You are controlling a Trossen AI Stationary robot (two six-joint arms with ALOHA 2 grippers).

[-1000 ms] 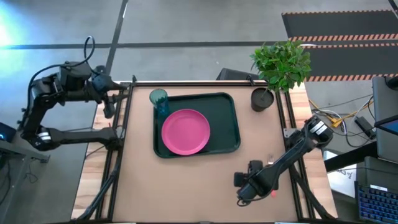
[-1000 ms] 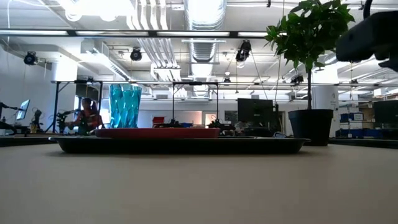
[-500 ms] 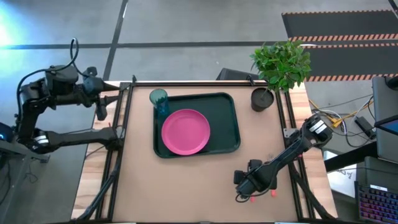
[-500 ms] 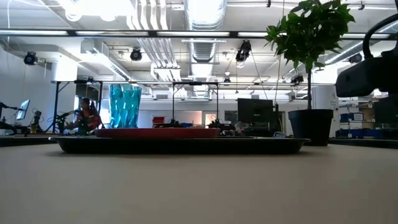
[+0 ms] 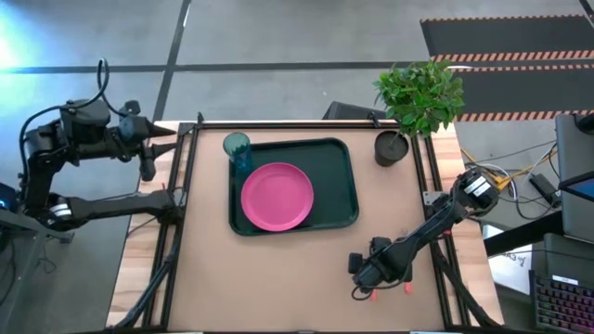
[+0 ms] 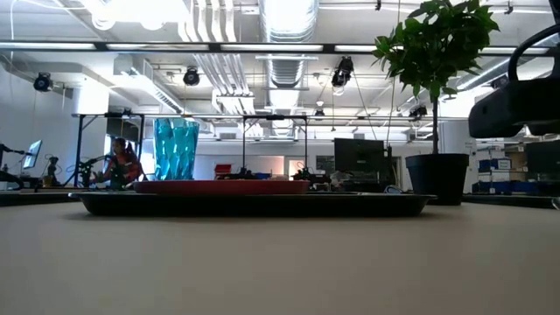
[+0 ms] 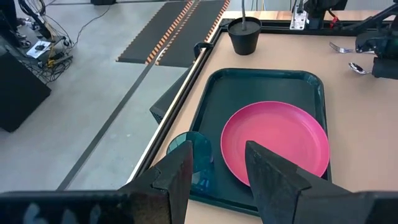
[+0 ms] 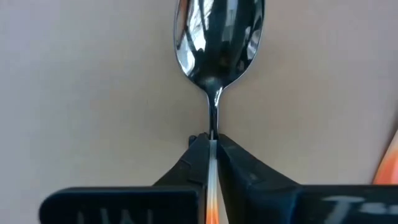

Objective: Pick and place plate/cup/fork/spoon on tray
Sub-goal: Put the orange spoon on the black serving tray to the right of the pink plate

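Silver spoon (image 8: 217, 43) pinched at its neck by the right end effector (image 8: 212, 144); handle mostly hidden, apparently orange. Left end effector (image 7: 217, 171) open.

We read this as robotics lab in open industrial hall. Exposed ceiling ducts (image 6: 284, 35) and pipes, track spotlights (image 6: 191, 77) overhead. Bare concrete floor (image 5: 278, 37) with hazard-striped mat (image 5: 506, 56). Monitors (image 6: 360, 156) and other workstations behind table (image 6: 280, 262); person (image 6: 122, 164) seated at far bench. Loose cables (image 5: 520, 176) beside metal-framed table. Potted plant (image 5: 418, 97) on table corner.
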